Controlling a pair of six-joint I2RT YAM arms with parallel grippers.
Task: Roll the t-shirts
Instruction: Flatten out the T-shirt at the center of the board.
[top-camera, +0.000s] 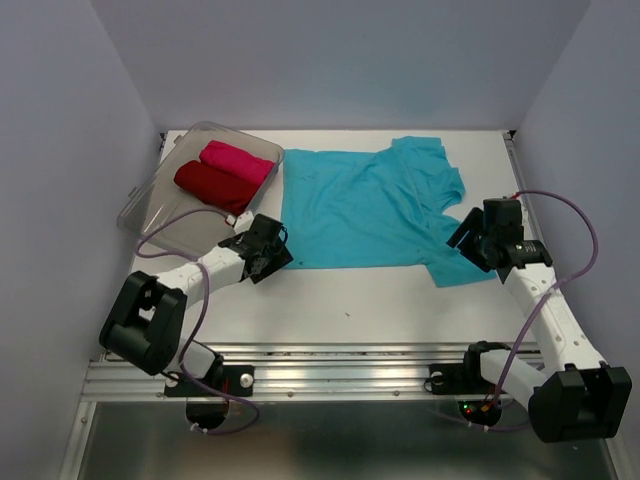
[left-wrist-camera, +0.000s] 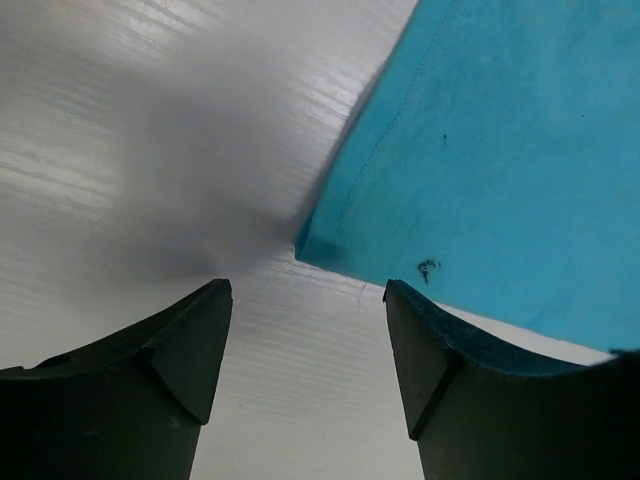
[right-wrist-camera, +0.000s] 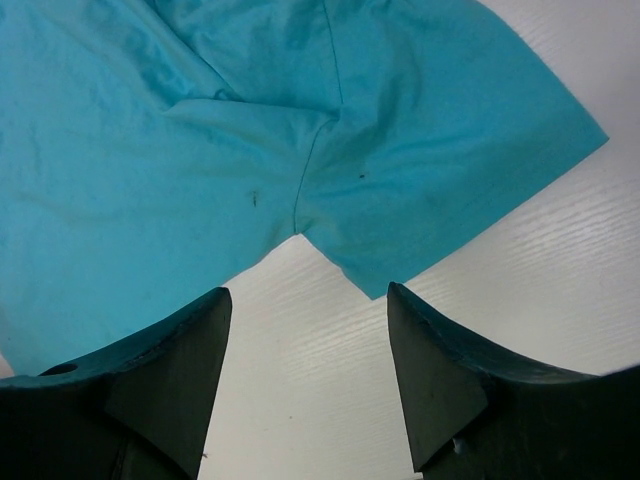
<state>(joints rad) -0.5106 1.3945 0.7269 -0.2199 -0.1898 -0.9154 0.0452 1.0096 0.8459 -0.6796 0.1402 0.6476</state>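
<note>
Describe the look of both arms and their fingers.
The left arm and right arm have white tubular links, chunky black joint housings and black wrist heads. A thin purple cable loops along each. The fingers are dark, matte wedges narrowing to blunt tips.

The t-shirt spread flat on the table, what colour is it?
The t-shirt is plain turquoise-blue, clearest in the top external view.
</note>
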